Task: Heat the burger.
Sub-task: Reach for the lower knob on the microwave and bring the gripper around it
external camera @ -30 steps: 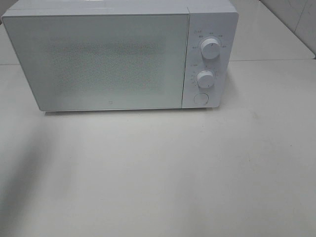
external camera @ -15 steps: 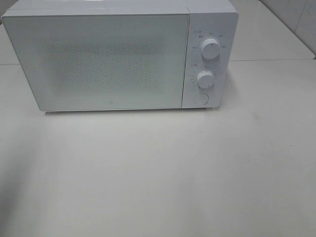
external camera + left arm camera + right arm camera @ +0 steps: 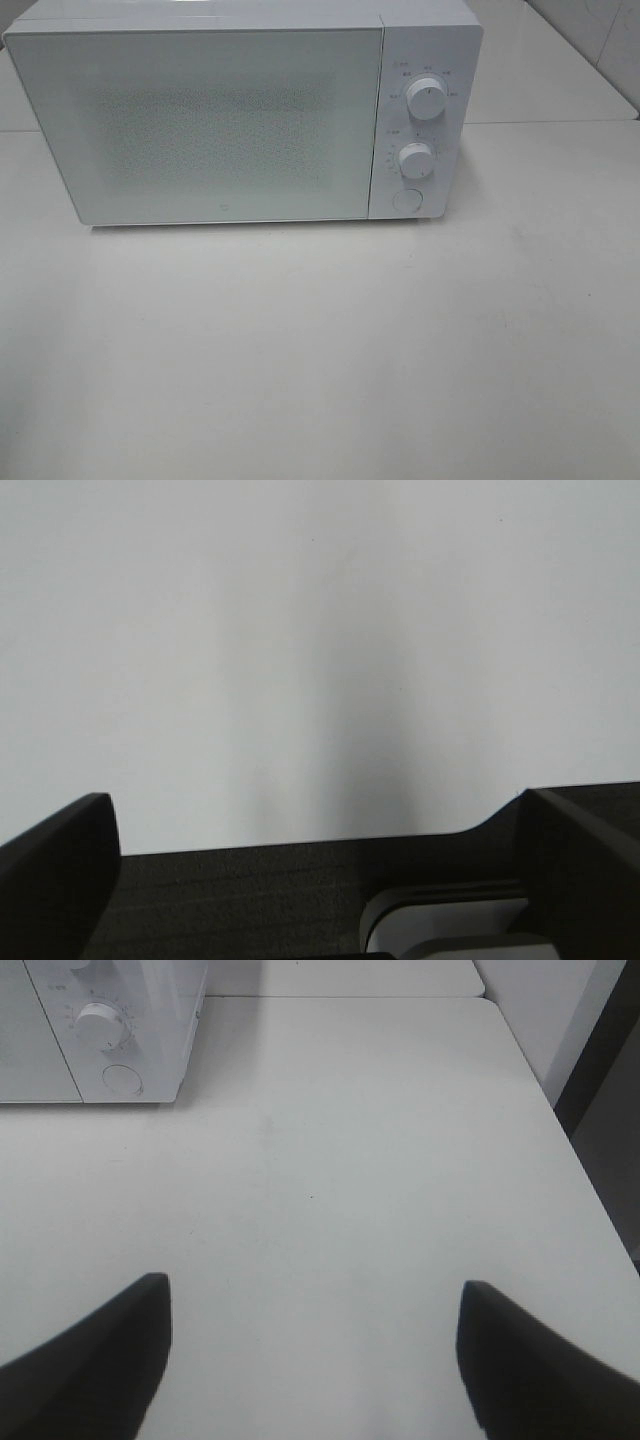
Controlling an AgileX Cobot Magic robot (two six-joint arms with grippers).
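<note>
Left gripper (image 3: 320,845) and right gripper (image 3: 315,1350) spread, empty; I'd poke the microwave's (image 3: 220,120) button (image 3: 407,199), 6 o'clock of the lower dial (image 3: 416,160), dead square.

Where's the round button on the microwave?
In the high view the round button sits at the bottom of the microwave's right-hand control panel, just under the lower knob and right of the shut door.

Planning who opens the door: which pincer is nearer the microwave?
Right, probably. The right pincer looks across the table at the microwave; the left pincer view shows only a pale surface and dark mat. Neither shows in the high view.
</note>
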